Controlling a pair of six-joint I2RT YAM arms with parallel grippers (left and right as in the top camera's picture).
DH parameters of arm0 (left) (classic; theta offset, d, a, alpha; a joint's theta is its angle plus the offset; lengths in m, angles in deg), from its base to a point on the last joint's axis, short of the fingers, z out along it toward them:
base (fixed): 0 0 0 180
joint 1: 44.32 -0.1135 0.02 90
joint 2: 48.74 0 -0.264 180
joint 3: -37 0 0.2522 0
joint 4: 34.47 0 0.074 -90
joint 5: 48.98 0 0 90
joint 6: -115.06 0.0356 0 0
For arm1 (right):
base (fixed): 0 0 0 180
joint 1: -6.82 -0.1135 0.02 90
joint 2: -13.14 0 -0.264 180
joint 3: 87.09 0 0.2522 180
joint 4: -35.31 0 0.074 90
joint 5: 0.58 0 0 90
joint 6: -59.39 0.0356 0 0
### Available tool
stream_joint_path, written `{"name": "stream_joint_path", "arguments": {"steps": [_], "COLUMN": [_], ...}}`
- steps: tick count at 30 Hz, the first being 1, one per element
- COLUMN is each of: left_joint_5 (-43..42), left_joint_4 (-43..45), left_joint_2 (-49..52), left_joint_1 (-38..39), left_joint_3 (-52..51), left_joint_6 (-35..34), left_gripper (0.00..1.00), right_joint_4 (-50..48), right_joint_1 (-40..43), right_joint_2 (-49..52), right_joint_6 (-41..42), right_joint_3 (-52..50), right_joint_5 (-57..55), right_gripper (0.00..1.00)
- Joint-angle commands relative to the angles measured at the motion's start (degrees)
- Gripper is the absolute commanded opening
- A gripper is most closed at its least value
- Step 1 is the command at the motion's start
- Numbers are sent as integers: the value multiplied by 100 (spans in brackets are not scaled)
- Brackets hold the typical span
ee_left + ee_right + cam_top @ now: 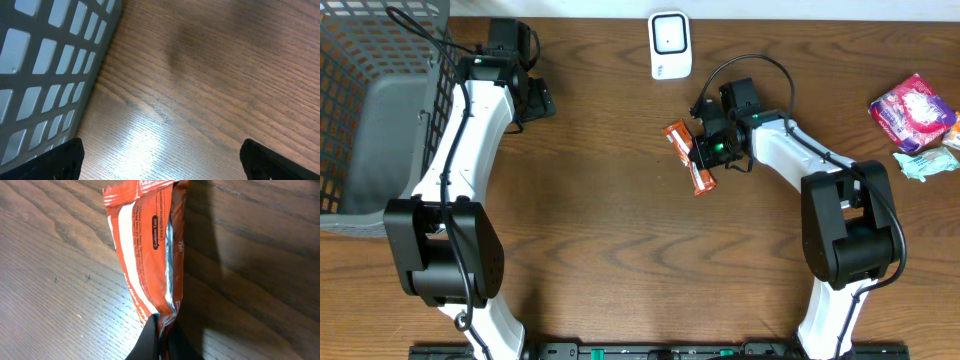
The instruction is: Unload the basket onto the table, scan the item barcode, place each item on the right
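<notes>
Status: right claw (161,330) is clamped fully shut on the middle of the orange snack bar (145,255). Bar sits mid-table (600,230), a bit near and right of the white scanner (670,45). Can't tell if it's lifted or resting.

Looks light, with soft, crinkly, slick film. The end seam would be the right place to hold since it's stiffer and leaves the printed faces clear, but I'd expect the bar to droop or twist. No barcode visible from here.

Left claw (165,167) is wide open and empty, beside the grey basket (45,75) at far left.
</notes>
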Motion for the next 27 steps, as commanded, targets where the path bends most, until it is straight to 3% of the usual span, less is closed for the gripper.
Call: {"name": "stream_joint_path", "arguments": {"steps": [1,6,13,18,27], "left_joint_5": [52,52,52,52,52], "left_joint_4": [-15,-17,-17,-15,-15], "left_joint_2": [-28,-28,-28,-28,-28], "left_joint_1": [-2,-2,-2,-2,-2], "left_joint_3": [-33,-33,-33,-33,-33], "left_joint_6": [13,13,13,13,13], "left_gripper": [99,99,99,99,99], "right_joint_4": [153,656,1257,1097,824], "right_joint_1": [-26,-111,-483,-745,-820], "right_joint_2": [-11,-13,-13,9,466], "right_joint_6": [37,44,828,1134,1309], "right_joint_3": [328,765,1130,929,704], "right_joint_5": [-293,-1384,-4522,-6000,-6448], "right_gripper": [1,1,1,1,1]}}
